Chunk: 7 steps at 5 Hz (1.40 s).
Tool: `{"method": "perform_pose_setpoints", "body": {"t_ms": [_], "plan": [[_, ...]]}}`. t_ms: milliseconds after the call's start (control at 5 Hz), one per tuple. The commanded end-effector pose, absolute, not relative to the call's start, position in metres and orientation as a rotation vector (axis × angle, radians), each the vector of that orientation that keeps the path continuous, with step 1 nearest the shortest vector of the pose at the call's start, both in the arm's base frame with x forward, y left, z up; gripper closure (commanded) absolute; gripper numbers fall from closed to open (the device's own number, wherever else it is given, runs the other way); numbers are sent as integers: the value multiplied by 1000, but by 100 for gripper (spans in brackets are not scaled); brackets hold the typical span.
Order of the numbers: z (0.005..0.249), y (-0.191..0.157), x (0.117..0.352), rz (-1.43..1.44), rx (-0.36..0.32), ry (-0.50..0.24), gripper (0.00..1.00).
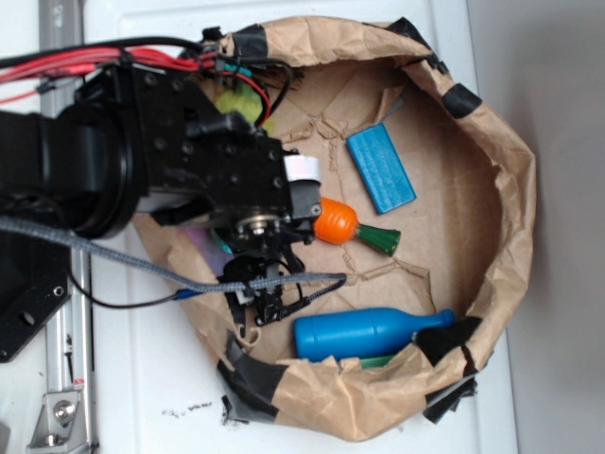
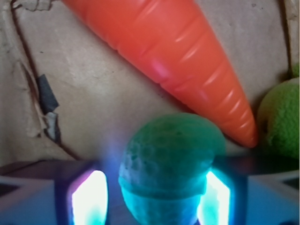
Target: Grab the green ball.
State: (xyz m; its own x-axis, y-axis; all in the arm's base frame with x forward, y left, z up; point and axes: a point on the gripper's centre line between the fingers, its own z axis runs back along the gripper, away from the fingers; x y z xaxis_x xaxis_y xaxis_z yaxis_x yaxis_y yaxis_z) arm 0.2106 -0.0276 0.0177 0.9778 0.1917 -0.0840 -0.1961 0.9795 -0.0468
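The small round mint-green ball with a dimpled surface (image 2: 166,164) sits between the two glowing fingers (image 2: 86,199) of the gripper (image 2: 150,201); whether they press it I cannot tell. Just ahead lies the smooth orange plastic carrot (image 2: 173,61), and ahead-right a fuzzy pale green lump (image 2: 281,122).

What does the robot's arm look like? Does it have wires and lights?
The arm is chunky and black, built from boxy blocks with screws. Red and black wires run along its top, and a grey braided cable crosses it. A white label sits near the wrist. The gripper's fingers glow blue-white.
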Motion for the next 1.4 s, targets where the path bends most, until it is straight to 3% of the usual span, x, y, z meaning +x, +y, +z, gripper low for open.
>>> {"method": "perform_pose_setpoints", "body": {"t_ms": [0, 400, 800, 1000, 1200], "plan": [[25, -42, 221, 117, -42, 6, 100], [48, -35, 227, 121, -21, -50, 100], [136, -29, 249, 120, -47, -137, 100], [188, -30, 255, 82, -49, -223, 100], [207, -29, 257, 82, -46, -206, 100]]}}
